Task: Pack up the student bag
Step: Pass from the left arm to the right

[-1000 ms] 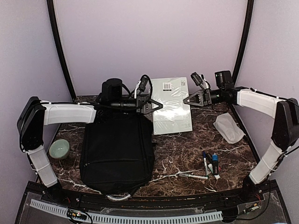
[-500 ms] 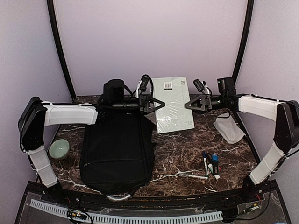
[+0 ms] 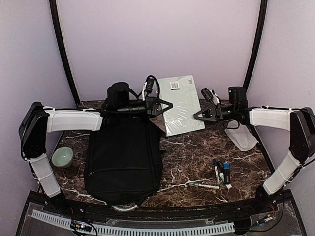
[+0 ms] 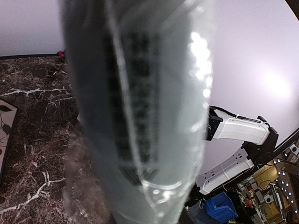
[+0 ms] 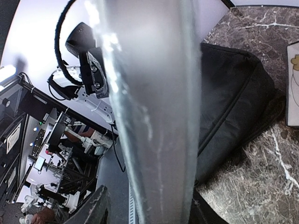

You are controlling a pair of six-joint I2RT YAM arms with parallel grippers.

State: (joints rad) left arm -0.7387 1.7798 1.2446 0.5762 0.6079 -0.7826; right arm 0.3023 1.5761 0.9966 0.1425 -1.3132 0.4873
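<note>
The student bag (image 3: 123,157) lies flat on the left half of the table, black, with its pale handle (image 3: 125,208) at the near edge; its side also shows in the right wrist view (image 5: 233,107). A pale green plastic-wrapped notebook (image 3: 179,103) hangs tilted in the air behind it, barcode label at the top. My left gripper (image 3: 166,105) is shut on the notebook's left edge, and the pack (image 4: 140,93) fills that wrist view. My right gripper (image 3: 197,116) straddles the lower right edge, jaws open, one finger (image 5: 96,205) standing off the notebook (image 5: 149,93).
A green bowl (image 3: 62,157) sits left of the bag. A white pouch (image 3: 241,135) lies at the right, under my right arm. Several markers (image 3: 221,174) lie near the front right. The dark marble table (image 3: 187,152) ends at the purple back wall.
The notebook went from hanging nearly straight to more tilted in the air. My right gripper let go of its right edge, opened and slid lower along it. The left gripper rose slightly.
</note>
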